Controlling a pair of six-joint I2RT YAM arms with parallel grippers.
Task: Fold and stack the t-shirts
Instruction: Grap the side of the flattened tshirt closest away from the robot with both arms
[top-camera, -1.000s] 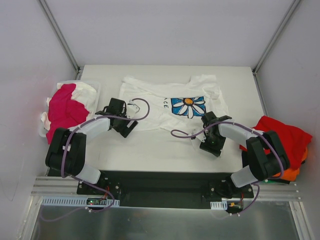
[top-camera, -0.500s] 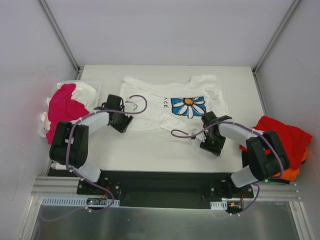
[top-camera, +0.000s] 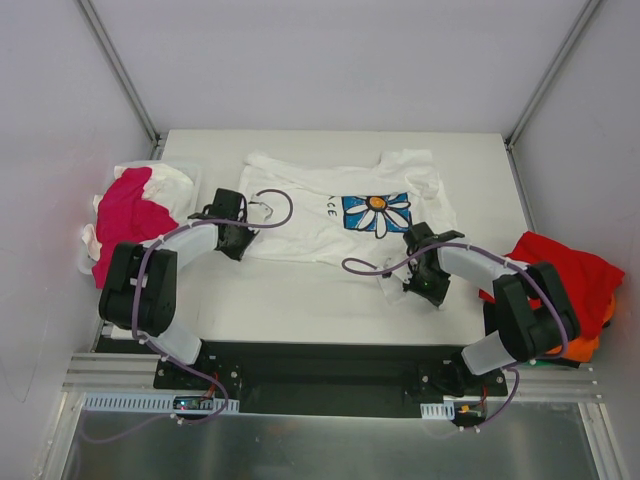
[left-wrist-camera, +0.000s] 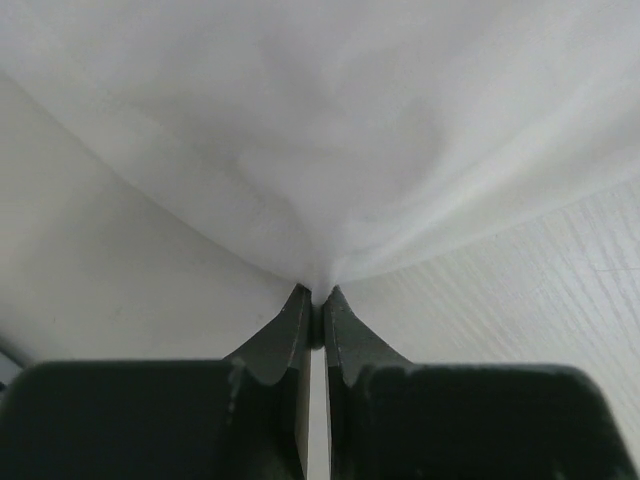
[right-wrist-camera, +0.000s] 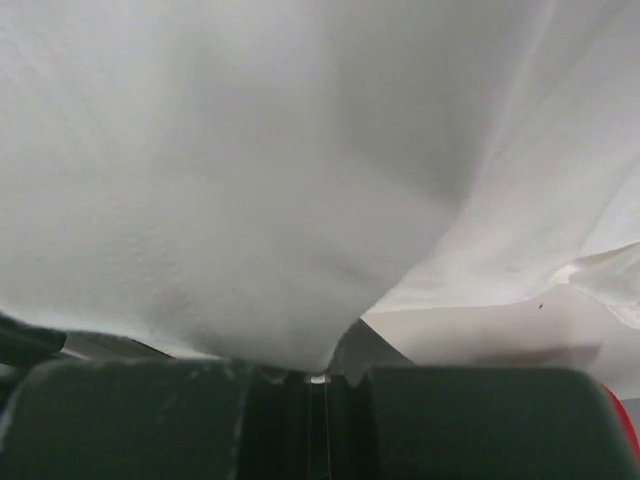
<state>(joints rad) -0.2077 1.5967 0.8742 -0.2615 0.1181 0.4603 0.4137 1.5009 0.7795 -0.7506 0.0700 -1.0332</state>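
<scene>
At the far left a pink tee (top-camera: 125, 222) lies heaped with some white cloth, off the counter's (top-camera: 300, 300) left edge and right beside the left arm, so it looks like work waiting its turn. The left pincer (top-camera: 240, 243) is clenched on the white tee (top-camera: 300, 215) at its near left hem; the left wrist view shows the jaws pressed together with a pinch of cloth gathered into their tips (left-wrist-camera: 315, 295) and the fabric fanning up and away from them. The tee itself lies spread flat across the middle of the counter, daisy print up, stretching between the two arms. The right pincer (top-camera: 410, 288) is likewise clenched on the tee at its near right hem, cloth draped over the closed tips (right-wrist-camera: 318, 375) in the right wrist view. The step in hand appears to be the first fold of this tee, with both near corners gripped. The next move probably calls for lifting both corners together and carrying them evenly toward the far edge, keeping the hem taut so it lands straight. At the far right a red tee (top-camera: 560, 262) sits on an orange tee (top-camera: 585, 345), beside the right arm.
</scene>
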